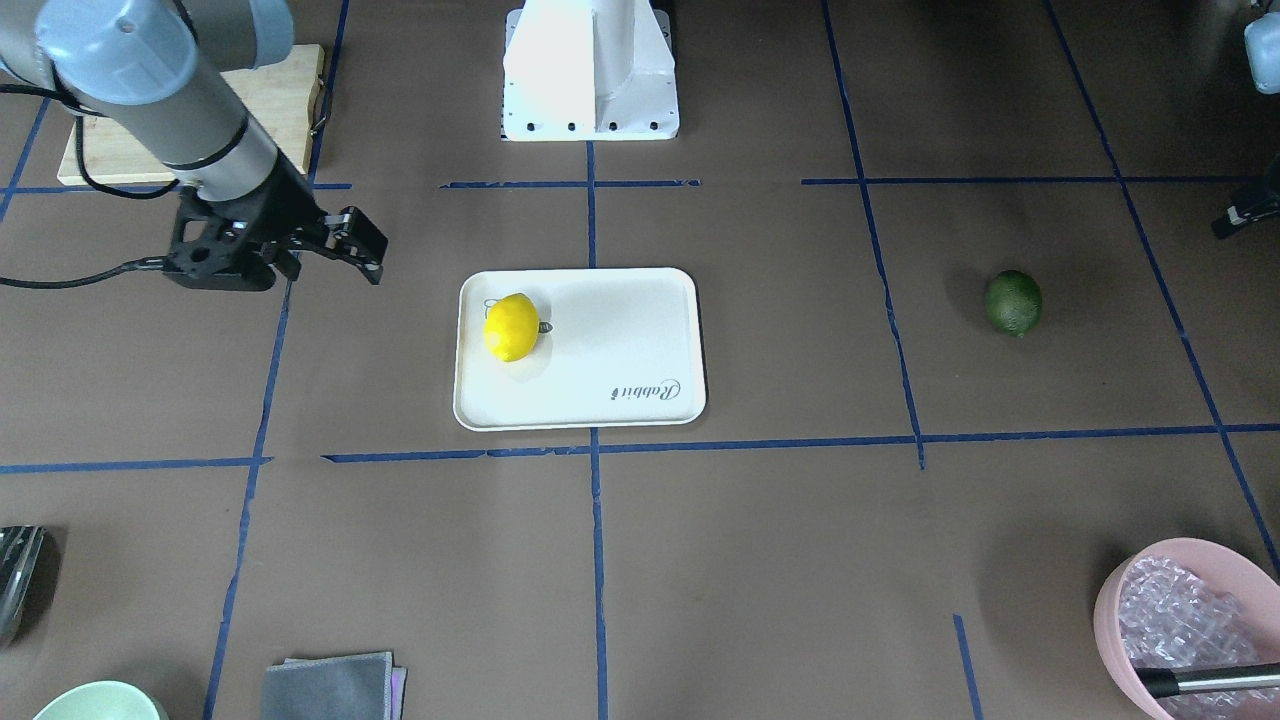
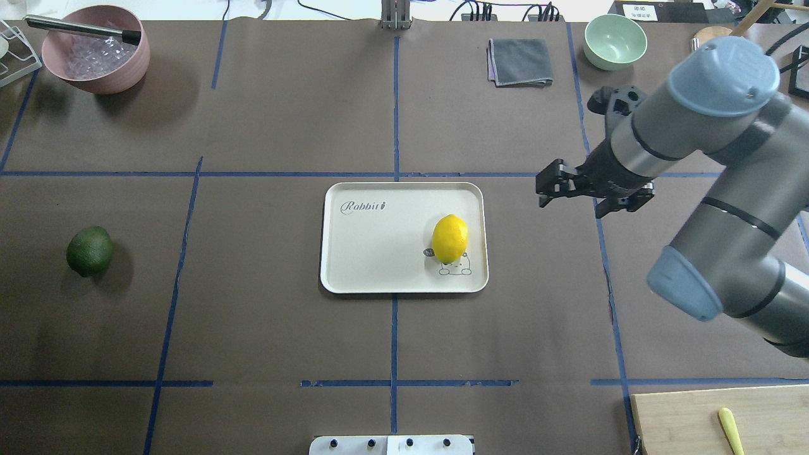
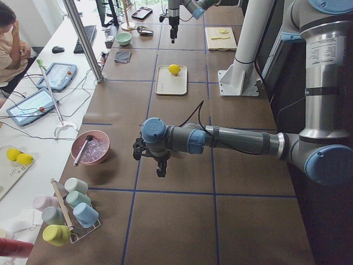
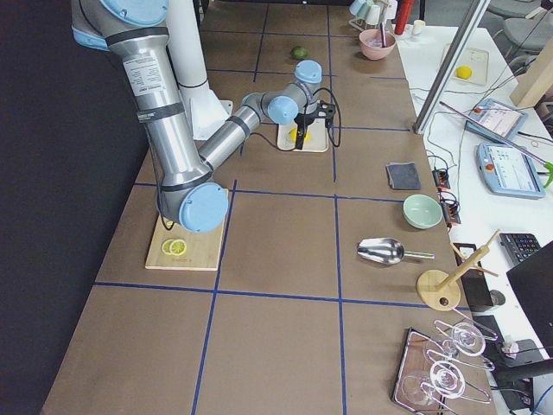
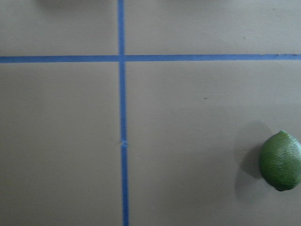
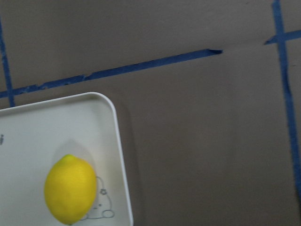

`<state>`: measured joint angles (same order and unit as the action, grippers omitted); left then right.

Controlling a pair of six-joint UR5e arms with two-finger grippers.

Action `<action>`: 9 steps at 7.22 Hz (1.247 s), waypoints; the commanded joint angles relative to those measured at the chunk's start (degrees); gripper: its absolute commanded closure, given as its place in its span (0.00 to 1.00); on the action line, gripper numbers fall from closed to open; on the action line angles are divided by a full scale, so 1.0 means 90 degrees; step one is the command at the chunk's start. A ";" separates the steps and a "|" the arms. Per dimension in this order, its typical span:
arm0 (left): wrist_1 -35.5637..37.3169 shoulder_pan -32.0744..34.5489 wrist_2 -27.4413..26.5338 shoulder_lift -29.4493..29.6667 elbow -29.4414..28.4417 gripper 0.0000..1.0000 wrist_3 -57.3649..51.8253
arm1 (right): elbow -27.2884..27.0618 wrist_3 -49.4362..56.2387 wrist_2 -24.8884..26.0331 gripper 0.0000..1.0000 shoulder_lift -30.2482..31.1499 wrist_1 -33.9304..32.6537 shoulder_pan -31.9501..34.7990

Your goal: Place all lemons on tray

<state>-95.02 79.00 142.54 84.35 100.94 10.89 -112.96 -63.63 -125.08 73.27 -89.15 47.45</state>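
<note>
Yellow lemon [image 2: 449, 237] lies on the tray [image 2: 379, 253]. Green lemon [image 2: 90, 251] sits on the table [image 2: 253, 316], well apart. Right tool [image 2: 542, 191] hangs spread and empty beside the tray. Left tool [image 3: 160, 171], open and empty, likely fetches the green one next.

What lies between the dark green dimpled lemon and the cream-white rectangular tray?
Only bare brown table and one blue tape line, between dark green lemon and cream-white tray, in the overhead view.
</note>
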 commanded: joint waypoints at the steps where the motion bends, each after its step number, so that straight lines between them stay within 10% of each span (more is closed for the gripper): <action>1: -0.1525 -0.1117 -0.0095 -0.0007 -0.0053 0.00 0.1043 | -0.0096 0.0868 -0.0106 0.00 0.0607 0.0042 0.0343; 9: -0.2812 -0.2811 -0.1375 0.0489 -0.0657 0.00 0.2921 | -0.0008 0.0976 -0.0009 0.00 0.0618 0.0072 0.0343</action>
<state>-120.30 53.92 130.30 86.90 96.98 37.20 -113.06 -54.85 -125.16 78.83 -88.51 50.54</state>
